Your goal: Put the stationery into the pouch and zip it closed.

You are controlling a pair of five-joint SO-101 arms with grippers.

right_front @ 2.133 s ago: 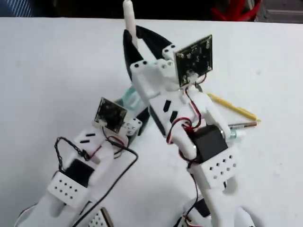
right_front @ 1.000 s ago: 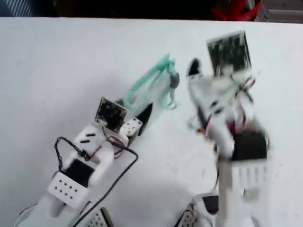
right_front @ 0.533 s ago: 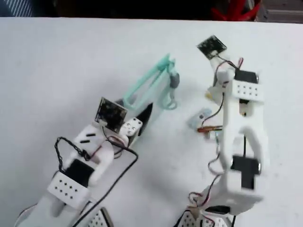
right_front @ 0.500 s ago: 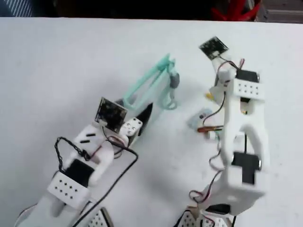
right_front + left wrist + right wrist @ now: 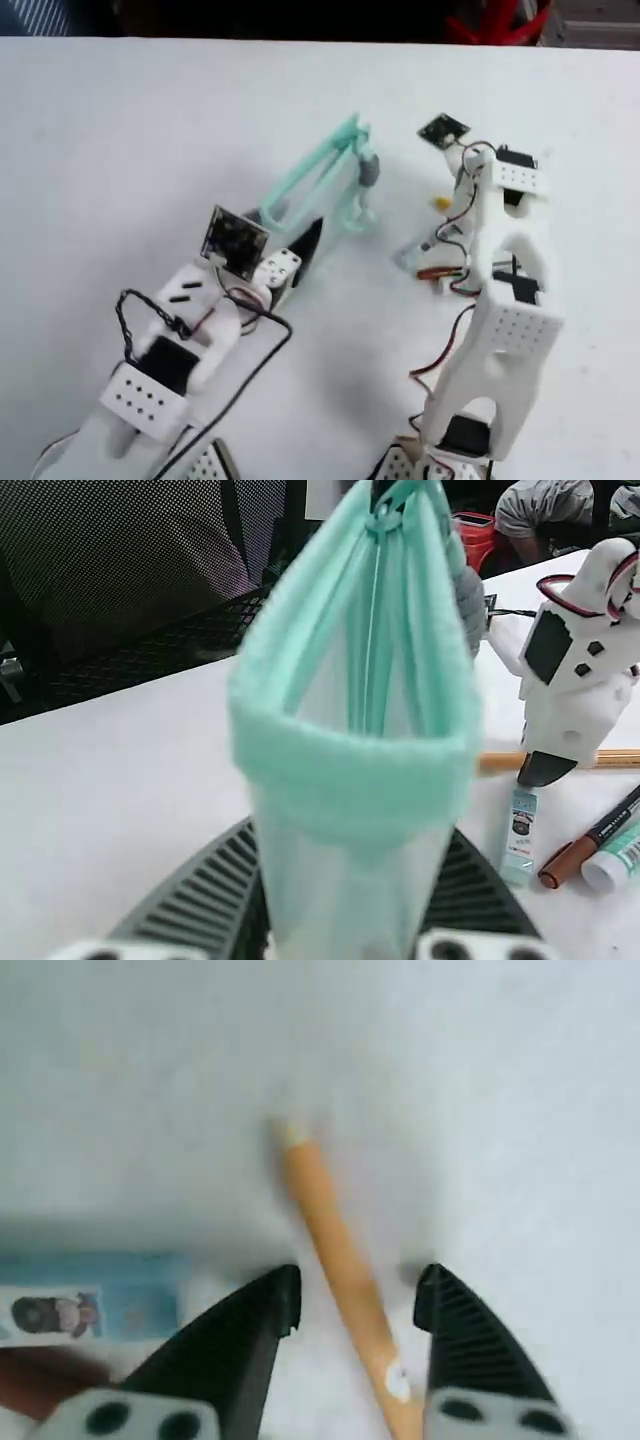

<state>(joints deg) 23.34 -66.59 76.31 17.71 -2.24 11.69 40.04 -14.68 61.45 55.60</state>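
**Two arms: pouch [image 5: 318,180] gripped, pencil [image 5: 330,1225] straddled**

High view: the left arm [image 5: 165,350] lies low across the near left of the table [image 5: 130,130]. The left claw [image 5: 303,243] is clamped on the near end of the mint pouch. The pouch stretches away from it, slanting up to the right, with a grey tab at its far end. The right arm [image 5: 500,270] stands well to the right of the pouch and is bent down over a small cluster of stationery. A yellow pencil end, a blue packet [image 5: 413,252] and a marker [image 5: 436,273] show beside it on the table.

Left wrist view: the pouch rises from between the left claw's two dark jaws, which pinch its lower part. Its mouth gapes open and its zip runs up the middle. Beyond it to one side, the right arm's white body comes down to the table with a black finger at the pencil. The blue packet, the marker and a white tube [image 5: 618,848] lie close together nearby.

Right wrist view: the right claw [image 5: 357,1285] is spread, with one jaw on each side of the pencil, which lies flat on the table. Whether either jaw touches the pencil I cannot tell. The blue packet lies just beside one jaw.
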